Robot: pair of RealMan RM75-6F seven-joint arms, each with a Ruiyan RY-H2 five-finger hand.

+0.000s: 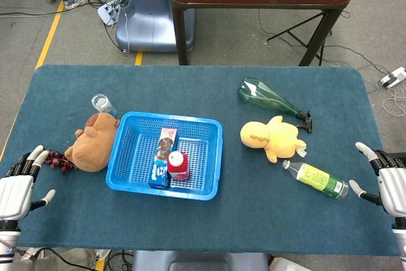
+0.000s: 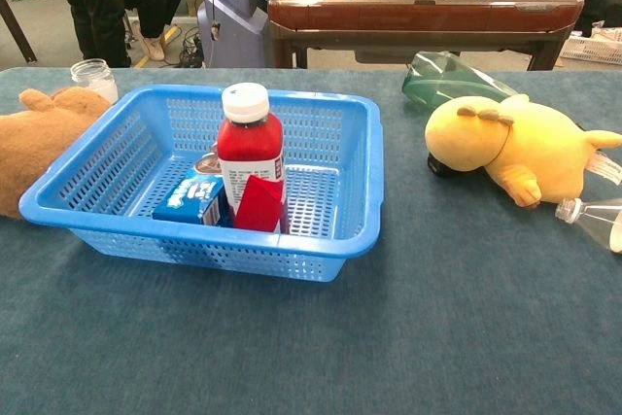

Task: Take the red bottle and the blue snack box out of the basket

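Observation:
A red bottle [image 1: 178, 165] [image 2: 250, 167] with a white cap stands upright in the blue basket [image 1: 124, 157] [image 2: 360, 201] at the table's middle. The blue snack box [image 1: 162, 158] [image 2: 195, 199] lies flat beside it, on the bottle's left, touching it. My left hand [image 1: 18, 182] hovers above the table's near-left edge, fingers spread and holding nothing. My right hand [image 1: 384, 179] hovers above the near-right edge, fingers also apart and empty. Both hands are far from the basket. The chest view shows neither hand.
A brown plush [image 1: 94, 143] [image 2: 34, 143] lies against the basket's left side, with a glass jar [image 1: 103, 104] [image 2: 93, 77] behind it. Right of the basket are a yellow plush duck [image 1: 273, 138] [image 2: 510, 148], a green glass bottle [image 1: 269, 98] and a clear plastic bottle [image 1: 315, 178].

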